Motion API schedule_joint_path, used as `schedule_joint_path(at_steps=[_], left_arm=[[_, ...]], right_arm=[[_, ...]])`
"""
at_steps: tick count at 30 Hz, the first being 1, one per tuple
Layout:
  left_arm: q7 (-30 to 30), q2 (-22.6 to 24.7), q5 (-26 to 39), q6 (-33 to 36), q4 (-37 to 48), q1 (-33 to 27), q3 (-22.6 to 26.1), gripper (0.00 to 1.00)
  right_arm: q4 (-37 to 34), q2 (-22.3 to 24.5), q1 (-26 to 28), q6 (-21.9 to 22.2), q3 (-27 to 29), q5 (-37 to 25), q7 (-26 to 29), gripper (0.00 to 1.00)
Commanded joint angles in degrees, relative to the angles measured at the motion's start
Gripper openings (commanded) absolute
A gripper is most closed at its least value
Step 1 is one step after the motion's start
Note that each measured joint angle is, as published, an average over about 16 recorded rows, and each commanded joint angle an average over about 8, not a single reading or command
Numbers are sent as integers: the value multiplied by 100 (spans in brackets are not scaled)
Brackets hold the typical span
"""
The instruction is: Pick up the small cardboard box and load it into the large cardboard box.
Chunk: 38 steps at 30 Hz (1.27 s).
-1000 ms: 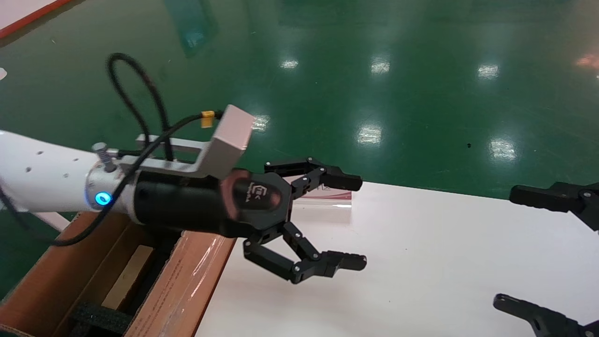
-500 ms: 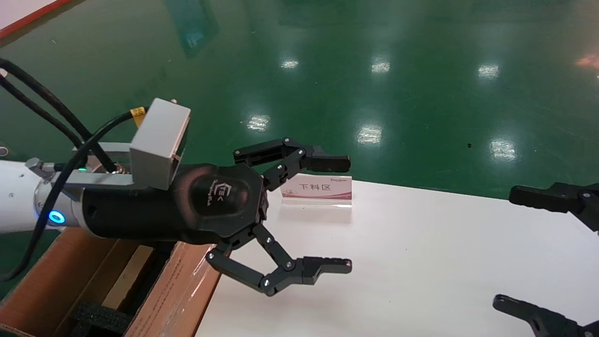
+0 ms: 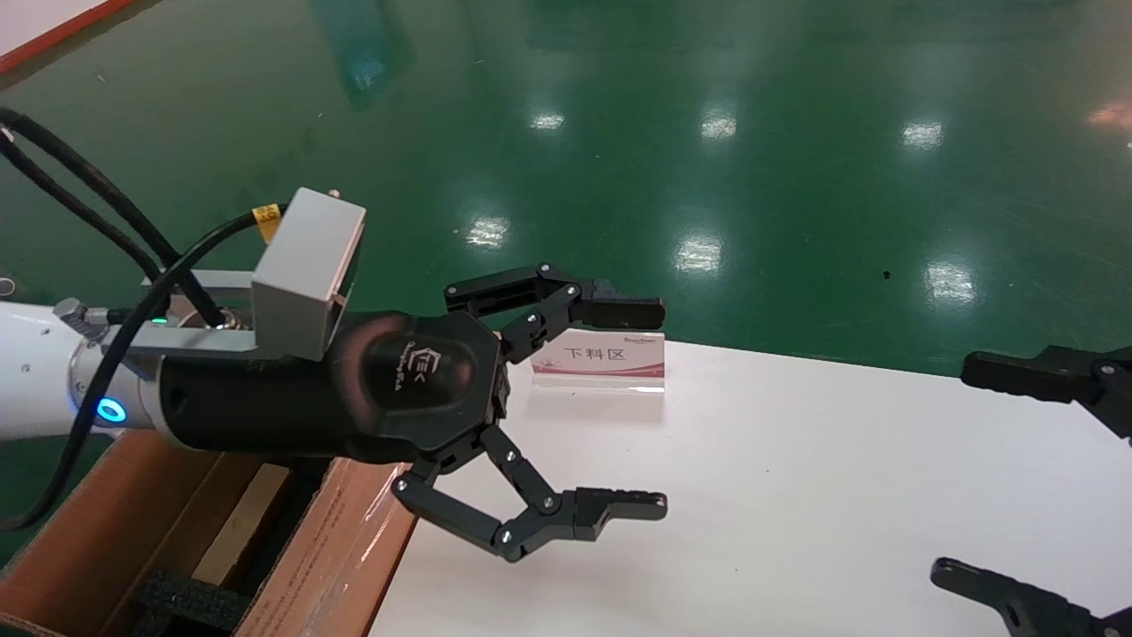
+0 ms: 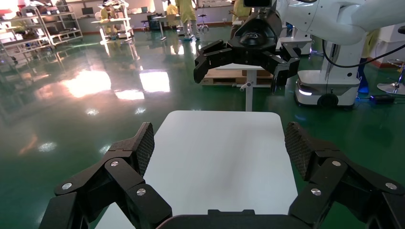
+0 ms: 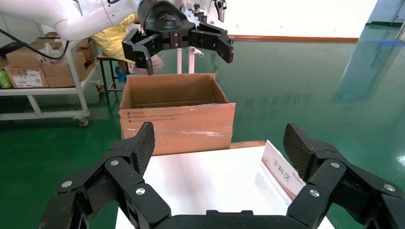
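Head view shows the left gripper [image 3: 632, 407], jaws spread wide and empty, above the white table [image 3: 796, 495] beside the big brown taped large cardboard box [image 3: 336, 548], likely ready to receive; the small cardboard box is unseen. Right gripper [image 3: 973, 469], open, waits far right.

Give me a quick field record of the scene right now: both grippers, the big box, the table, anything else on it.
left gripper: open, holding nothing, over the table's left edge beside the box
right gripper: open, holding nothing, at the table's right side
large cardboard box: open-topped, left of the table
small cardboard box: not identifiable in any view
white table: bare where visible except for the sign card
sign card: standing at the table's far edge
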Motion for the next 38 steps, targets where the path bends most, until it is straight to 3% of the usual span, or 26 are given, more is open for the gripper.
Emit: schedule_joint_path(at_steps=[1, 38], left_arm=[[0, 0, 0, -1, 3, -7, 15, 100], [-4, -1, 5, -16, 56, -138, 280, 100]], right_arm=[[1, -1, -1, -1, 3, -2, 2, 100], [-4, 4, 5, 2, -13, 7, -7, 100]])
